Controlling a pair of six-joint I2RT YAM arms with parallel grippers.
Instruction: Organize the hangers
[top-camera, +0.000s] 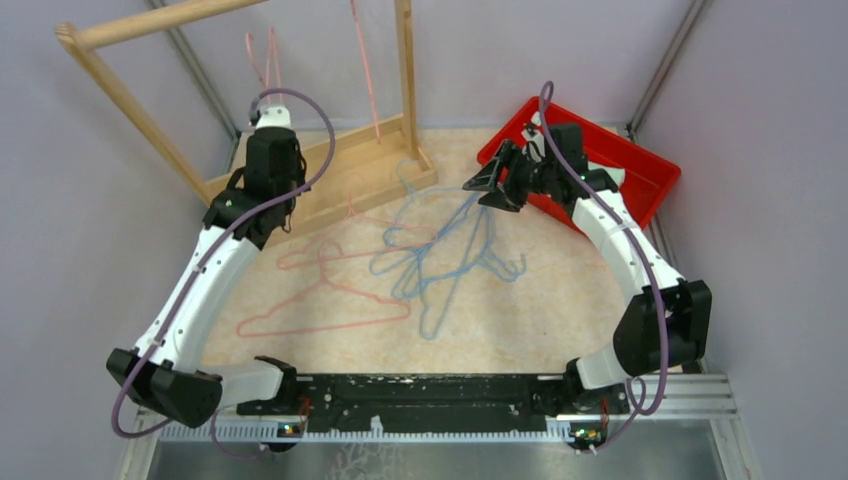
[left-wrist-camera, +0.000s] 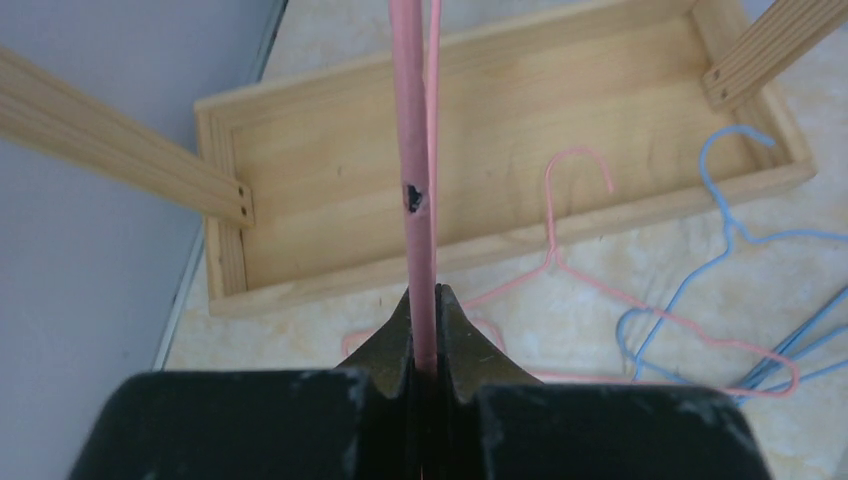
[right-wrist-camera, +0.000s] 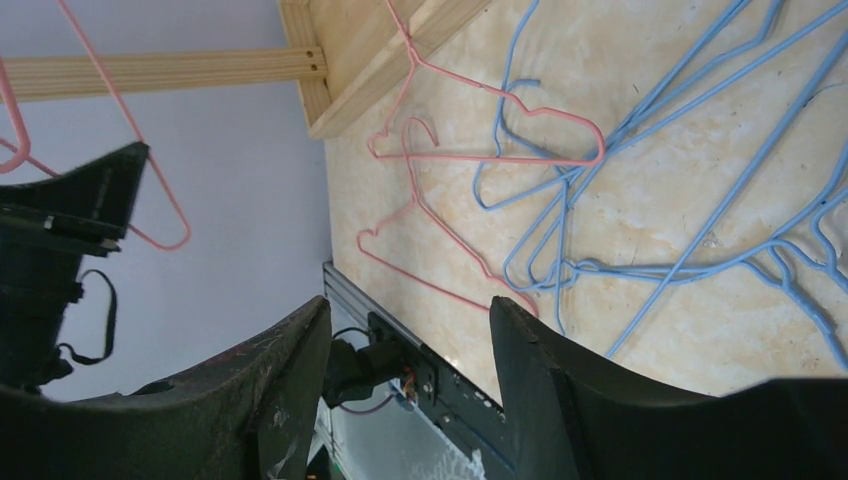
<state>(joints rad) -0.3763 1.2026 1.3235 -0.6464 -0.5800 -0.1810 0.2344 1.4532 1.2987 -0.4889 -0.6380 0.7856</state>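
Note:
My left gripper (top-camera: 268, 105) is shut on a pink hanger (top-camera: 263, 55) and holds it upright above the wooden rack's base tray (top-camera: 330, 190). The left wrist view shows its jaws (left-wrist-camera: 425, 300) clamped on the pink wire (left-wrist-camera: 416, 200). Another pink hanger (top-camera: 364, 70) hangs near the rack's right post. Two pink hangers (top-camera: 325, 310) lie flat on the table. A tangle of blue hangers (top-camera: 440, 250) lies mid-table. My right gripper (top-camera: 492, 185) is open and empty, raised over the blue tangle (right-wrist-camera: 650, 200); its fingers stand wide apart (right-wrist-camera: 410, 320).
A red bin (top-camera: 610, 160) stands at the back right, behind my right arm. The wooden rack (top-camera: 130, 100) with its top rod and slanted legs takes up the back left. Grey walls close in on both sides.

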